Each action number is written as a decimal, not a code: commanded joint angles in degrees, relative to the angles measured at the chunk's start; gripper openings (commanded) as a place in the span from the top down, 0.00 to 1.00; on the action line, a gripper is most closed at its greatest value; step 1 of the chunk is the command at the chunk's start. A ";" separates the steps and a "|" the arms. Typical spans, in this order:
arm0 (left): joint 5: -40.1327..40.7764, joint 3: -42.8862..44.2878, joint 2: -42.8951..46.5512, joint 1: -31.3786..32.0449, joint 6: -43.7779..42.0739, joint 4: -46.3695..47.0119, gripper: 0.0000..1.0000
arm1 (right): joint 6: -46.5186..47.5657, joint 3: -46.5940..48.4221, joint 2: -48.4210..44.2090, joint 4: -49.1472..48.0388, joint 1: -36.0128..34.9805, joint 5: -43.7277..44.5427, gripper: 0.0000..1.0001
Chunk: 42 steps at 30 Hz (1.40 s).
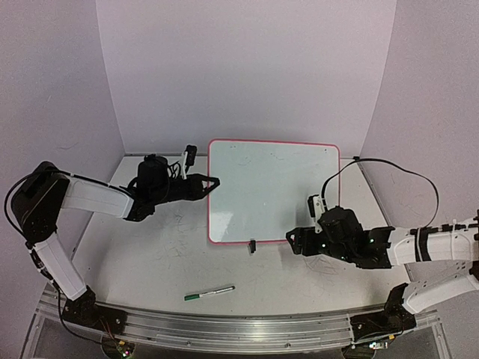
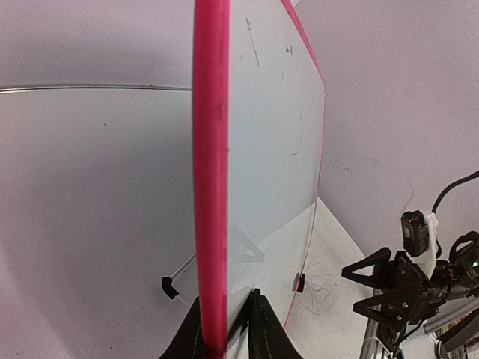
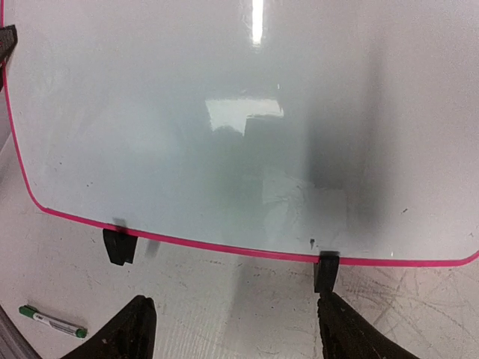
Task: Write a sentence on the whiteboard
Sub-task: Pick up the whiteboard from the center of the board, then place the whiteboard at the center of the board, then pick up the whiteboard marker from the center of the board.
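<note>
Lavender walls close round a white, scuffed desk, and the board stands mid-desk on two small black feet. No green sentence shows on it, only faint grey specks, so the writing looks not yet begun.

The left tool has its two fingers closed tight on either side of the board's left frame edge, apparently pinching it. The right tool sits just off the board's near right corner, spread wide and holding nothing. The pen lies on the desk near and left of the board, well apart from both tools.

Risks, as I judge them: a pinch on one rounded edge is a poor brace, so writing pressure could swing or tip the board on its feet. The right tool, so close to the right foot, could knock it when it leaves to fetch the pen.

Hard to tell: whether the left pads truly bear on the frame, since that contact is cut off low in the left wrist view. Whether the pen is capped is also unclear, as is how far the board leans.
</note>
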<state>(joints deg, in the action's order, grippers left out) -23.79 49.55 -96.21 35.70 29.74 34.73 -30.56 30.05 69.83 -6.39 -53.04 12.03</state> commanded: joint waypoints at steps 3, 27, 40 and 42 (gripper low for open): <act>-3.08 -0.30 -6.32 2.35 -3.64 2.25 0.98 | 1.24 3.98 0.85 1.57 -0.18 1.10 0.25; 13.64 -14.88 15.85 1.33 -3.40 -10.11 0.13 | 35.96 24.54 25.59 2.94 -13.18 -26.35 0.22; 23.26 -16.05 33.12 0.34 -1.39 -26.11 0.08 | 45.79 37.08 42.56 7.08 -18.53 -28.72 0.32; 23.27 -15.87 33.39 0.33 -1.64 -26.28 0.08 | 46.74 37.62 44.15 8.04 -18.76 -27.03 0.35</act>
<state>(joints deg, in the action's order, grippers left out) -2.84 33.19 -64.20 36.32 27.95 11.96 12.21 65.07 110.91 -0.13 -70.93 -16.71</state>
